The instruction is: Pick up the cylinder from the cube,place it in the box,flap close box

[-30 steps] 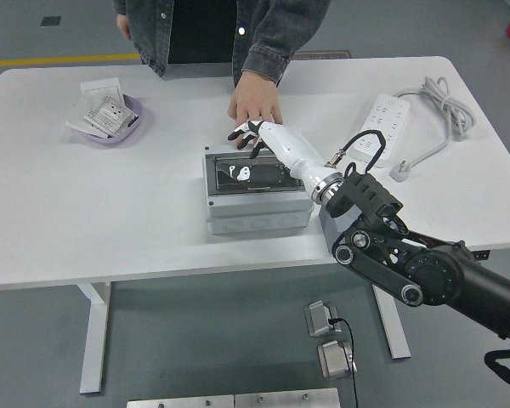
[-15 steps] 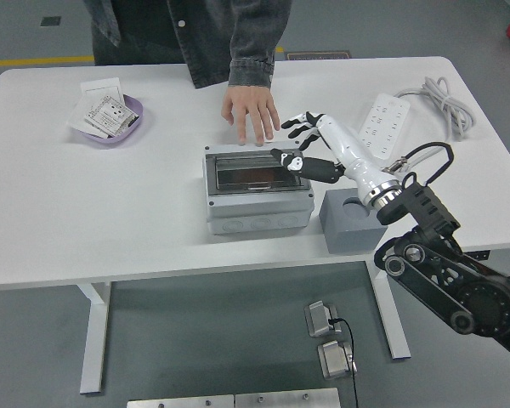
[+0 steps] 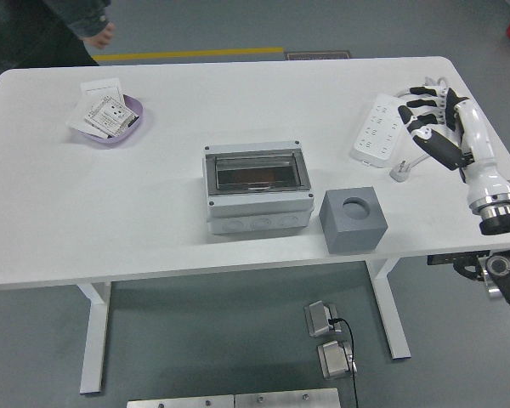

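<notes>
the grey cube sat nearest, close to the desk's front edge, upright, with a round empty socket in its top face; just to its left, with a narrow gap between them, stood the grey box, its dark transparent flap lying flat and shut over the top; whether the cylinder lay inside could not be told through the tinted flap, and it showed nowhere else on the desk; the right robot hand was raised at the right side, well apart from cube and box, its white forearm rising from the black arm at the lower right corner; its black-tipped fingers were loosely spread and slightly bent, holding nothing, hanging over the grey cable beside the white power strip; the strip lay slanted on the right half of the desk with its plug just off its near end; farther back on the left, a lilac dish held small printed packets and a white card; at the far left corner, beyond the desk's edge, a person in a dark sleeve stood with one hand just visible, touching nothing on the desk.
</notes>
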You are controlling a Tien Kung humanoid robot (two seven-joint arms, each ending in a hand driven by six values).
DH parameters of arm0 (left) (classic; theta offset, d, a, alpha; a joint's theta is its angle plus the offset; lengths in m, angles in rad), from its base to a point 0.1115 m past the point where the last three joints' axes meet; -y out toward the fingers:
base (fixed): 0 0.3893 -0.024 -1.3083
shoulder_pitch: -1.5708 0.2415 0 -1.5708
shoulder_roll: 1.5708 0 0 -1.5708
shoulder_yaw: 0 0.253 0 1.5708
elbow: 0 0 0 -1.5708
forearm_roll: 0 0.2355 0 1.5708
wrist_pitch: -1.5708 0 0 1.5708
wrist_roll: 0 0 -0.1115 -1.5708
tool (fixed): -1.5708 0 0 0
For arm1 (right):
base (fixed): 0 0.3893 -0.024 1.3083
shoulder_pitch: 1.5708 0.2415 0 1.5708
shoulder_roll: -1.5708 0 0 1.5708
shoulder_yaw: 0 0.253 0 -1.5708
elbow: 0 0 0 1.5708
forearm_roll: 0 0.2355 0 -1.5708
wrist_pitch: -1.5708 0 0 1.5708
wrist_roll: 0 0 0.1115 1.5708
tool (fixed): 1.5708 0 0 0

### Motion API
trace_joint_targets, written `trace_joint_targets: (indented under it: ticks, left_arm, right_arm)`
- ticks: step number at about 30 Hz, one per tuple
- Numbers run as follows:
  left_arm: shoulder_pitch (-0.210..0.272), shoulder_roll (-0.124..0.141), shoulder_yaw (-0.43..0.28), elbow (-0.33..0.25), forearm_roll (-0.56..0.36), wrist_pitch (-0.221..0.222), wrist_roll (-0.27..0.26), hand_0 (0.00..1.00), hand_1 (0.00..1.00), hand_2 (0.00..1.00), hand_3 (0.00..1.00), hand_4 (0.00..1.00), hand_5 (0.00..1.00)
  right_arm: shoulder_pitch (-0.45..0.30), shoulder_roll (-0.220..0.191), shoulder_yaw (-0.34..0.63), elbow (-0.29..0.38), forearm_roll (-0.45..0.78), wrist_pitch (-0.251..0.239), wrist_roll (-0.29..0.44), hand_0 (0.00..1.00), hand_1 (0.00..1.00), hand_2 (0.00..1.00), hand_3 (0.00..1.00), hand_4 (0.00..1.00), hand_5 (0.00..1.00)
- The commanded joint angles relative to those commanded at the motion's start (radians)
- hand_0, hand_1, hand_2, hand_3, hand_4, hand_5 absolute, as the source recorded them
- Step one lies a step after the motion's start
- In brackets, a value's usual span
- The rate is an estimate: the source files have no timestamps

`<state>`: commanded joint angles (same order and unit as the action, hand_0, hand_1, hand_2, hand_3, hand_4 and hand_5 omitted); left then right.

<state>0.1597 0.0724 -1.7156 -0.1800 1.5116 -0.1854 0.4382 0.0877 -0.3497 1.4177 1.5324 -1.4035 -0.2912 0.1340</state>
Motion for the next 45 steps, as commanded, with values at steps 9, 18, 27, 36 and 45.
trace_joint_targets:
  ticks: [9, 18, 27, 36, 45]
  left_arm:
    - [-0.009, 0.010, 0.006, 0.000, 0.005, -0.003, 0.001, 0.781, 0.778, 0.750, 0.587, 0.702, 0.079]
    - [-0.013, 0.011, 0.008, 0.000, 0.000, -0.002, 0.002, 0.781, 0.778, 0.750, 0.587, 0.702, 0.079]
    - [-0.014, 0.010, 0.020, 0.000, -0.020, -0.002, 0.003, 0.781, 0.778, 0.750, 0.587, 0.702, 0.079]
    - [-0.015, 0.013, 0.022, 0.000, -0.025, 0.000, 0.003, 0.781, 0.778, 0.750, 0.587, 0.702, 0.079]
    - [-0.017, 0.023, 0.018, 0.000, -0.011, -0.003, 0.007, 0.781, 0.778, 0.750, 0.587, 0.702, 0.079]
  right_arm:
    - [-0.022, 0.018, 0.148, -0.008, 0.056, 0.002, 0.017, 0.493, 0.475, 0.602, 0.656, 0.759, 0.476]
    - [-0.032, 0.035, 0.197, -0.017, 0.077, -0.004, 0.035, 0.489, 0.476, 0.600, 0.654, 0.757, 0.477]
    - [-0.056, 0.056, 0.244, -0.036, 0.101, -0.013, 0.060, 0.472, 0.476, 0.594, 0.657, 0.757, 0.469]
    - [-0.058, 0.063, 0.246, -0.050, 0.095, -0.008, 0.058, 0.455, 0.475, 0.584, 0.652, 0.761, 0.474]
    - [-0.058, 0.058, 0.241, -0.051, 0.091, -0.001, 0.055, 0.461, 0.463, 0.582, 0.655, 0.766, 0.474]
